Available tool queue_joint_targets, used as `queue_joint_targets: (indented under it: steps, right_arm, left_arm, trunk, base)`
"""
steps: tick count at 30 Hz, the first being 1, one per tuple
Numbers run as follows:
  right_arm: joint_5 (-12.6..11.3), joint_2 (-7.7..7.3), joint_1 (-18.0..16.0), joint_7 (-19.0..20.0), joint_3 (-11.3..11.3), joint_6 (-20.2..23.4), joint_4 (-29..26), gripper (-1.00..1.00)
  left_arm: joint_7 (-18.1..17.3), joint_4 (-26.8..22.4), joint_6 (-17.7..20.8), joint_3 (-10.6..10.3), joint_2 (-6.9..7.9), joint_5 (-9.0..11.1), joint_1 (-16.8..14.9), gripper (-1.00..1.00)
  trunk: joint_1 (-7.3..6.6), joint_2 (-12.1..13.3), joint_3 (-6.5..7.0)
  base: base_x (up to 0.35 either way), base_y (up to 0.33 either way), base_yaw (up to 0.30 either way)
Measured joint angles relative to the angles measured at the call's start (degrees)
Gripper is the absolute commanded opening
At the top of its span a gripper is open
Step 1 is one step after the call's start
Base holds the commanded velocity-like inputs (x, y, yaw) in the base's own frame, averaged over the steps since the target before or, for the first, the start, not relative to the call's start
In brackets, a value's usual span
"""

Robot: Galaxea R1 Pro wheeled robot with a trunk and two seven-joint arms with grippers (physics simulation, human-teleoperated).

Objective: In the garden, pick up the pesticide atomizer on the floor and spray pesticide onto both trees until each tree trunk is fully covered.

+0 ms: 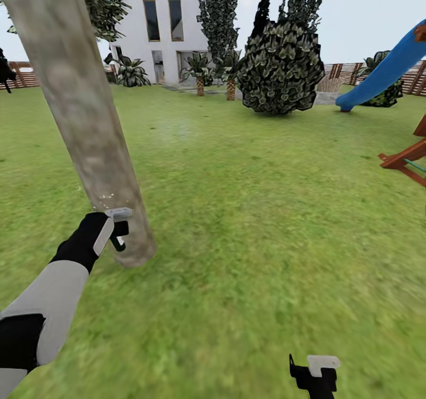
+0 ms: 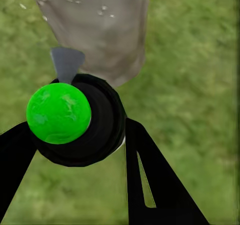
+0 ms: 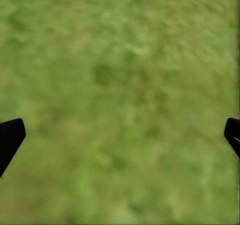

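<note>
Got my left gripper [image 1: 118, 228] clamped around the atomizer [image 2: 75, 120], right at the tree trunk [image 1: 89, 126] base. Feels tiny, light, probably slippery, so I'm gripping its body. Right gripper [image 1: 313, 372] wide open, empty.

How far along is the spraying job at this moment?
Pickup looks done: the left hand holds the atomizer, aimed at the near tree trunk. Spraying is in hand: pale specks dot part of the trunk, far from covering it. The right hand hangs open over grass. A second tree remains.
</note>
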Motion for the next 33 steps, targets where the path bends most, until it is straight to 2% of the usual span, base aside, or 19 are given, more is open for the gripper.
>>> queue_joint_targets:
  steps: [4, 14, 25, 27, 29, 31, 33]
  right_arm:
    - [0.0, 0.09, 0.0, 0.0, 0.0, -0.1, 0.0, 1.0]
    - [0.0, 0.1, 0.0, 0.0, 0.0, -0.1, 0.0, 1.0]
    - [0.0, 0.0, 0.0, 0.1, 0.0, -0.1, 0.0, 1.0]
    - [0.0, 0.03, 0.0, 0.0, 0.0, -0.1, 0.0, 1.0]
    - [0.0, 0.08, 0.0, 0.0, 0.0, -0.1, 0.0, 1.0]
    - [0.0, 0.1, 0.0, 0.0, 0.0, -0.1, 0.0, 1.0]
    - [0.0, 0.1, 0.0, 0.0, 0.0, -0.1, 0.0, 1.0]
  left_arm:
    - [0.0, 0.0, 0.0, 0.0, 0.1, 0.1, 0.0, -1.0]
    - [0.1, 0.0, -0.1, -0.1, 0.15, 0.0, 0.2, -1.0]
    - [0.2, 0.8, -0.2, -0.1, 0.21, -0.2, 0.3, -1.0]
    - [0.2, 0.9, -0.2, 0.0, 0.49, -0.4, 0.3, -1.0]
    - [0.2, 0.9, -0.1, 0.1, 1.23, -0.4, 0.4, -1.0]
    - [0.2, 0.9, -0.1, 0.3, 2.64, -0.6, 0.4, -1.0]
    - [0.2, 0.9, -0.2, 0.4, 3.01, -0.2, 0.4, -1.0]
  trunk:
    - [0.0, 0.0, 0.0]
    - [0.0, 0.0, 0.0]
    - [-0.02, 0.0, 0.0]
    - [-0.02, 0.0, 0.0]
    - [-0.02, 0.0, 0.0]
    - [-0.02, 0.0, 0.0]
    - [-0.02, 0.0, 0.0]
  base:
    - [0.0, -0.272, 0.08]
    - [0.005, -0.272, 0.268]
    - [0.164, -0.251, 0.014]
    - [0.183, -0.241, 0.028]
    - [0.183, -0.241, 0.16]
    - [0.183, -0.241, 0.259]
    - [0.183, -0.241, 0.273]
